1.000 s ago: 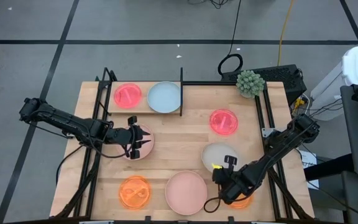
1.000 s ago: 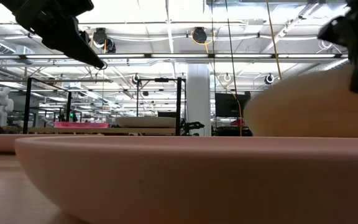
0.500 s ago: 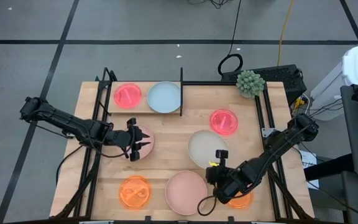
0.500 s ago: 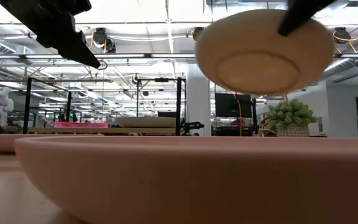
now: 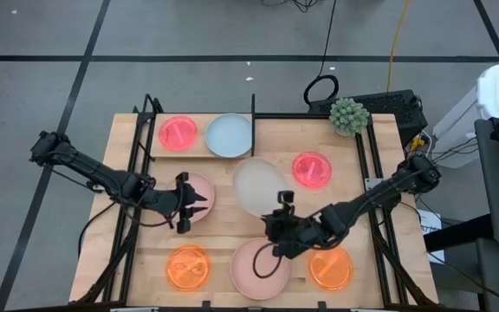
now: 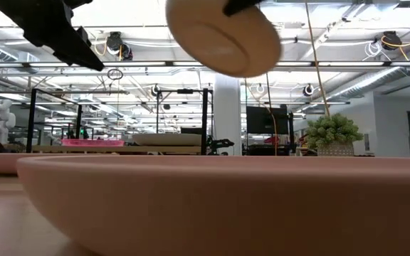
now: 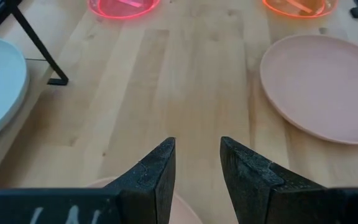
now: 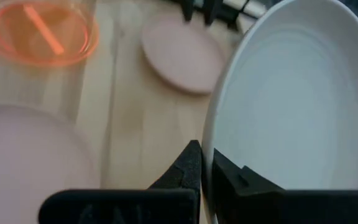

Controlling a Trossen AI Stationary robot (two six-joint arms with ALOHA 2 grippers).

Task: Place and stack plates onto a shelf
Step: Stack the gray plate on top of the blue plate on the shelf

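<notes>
On the shelf (image 5: 158, 152) I count two plates, neon pink (image 5: 178, 133) and light blue (image 5: 230, 135); six remain. My right pincer (image 5: 281, 214) is clamped on the beige plate's (image 5: 258, 186) rim, carrying it above the counter (image 5: 232, 230); my left pincer (image 5: 186, 202) hovers parted over a small pink plate (image 5: 203, 186), which it partly hides.

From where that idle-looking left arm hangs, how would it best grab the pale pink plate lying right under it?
By the rim. The pale pink plate lies flat on the table, so only its thin raised edge offers a hold. The left gripper, fingers open, hovers over its far side; probably best to drop there, one finger inside the rim, one outside.
</notes>
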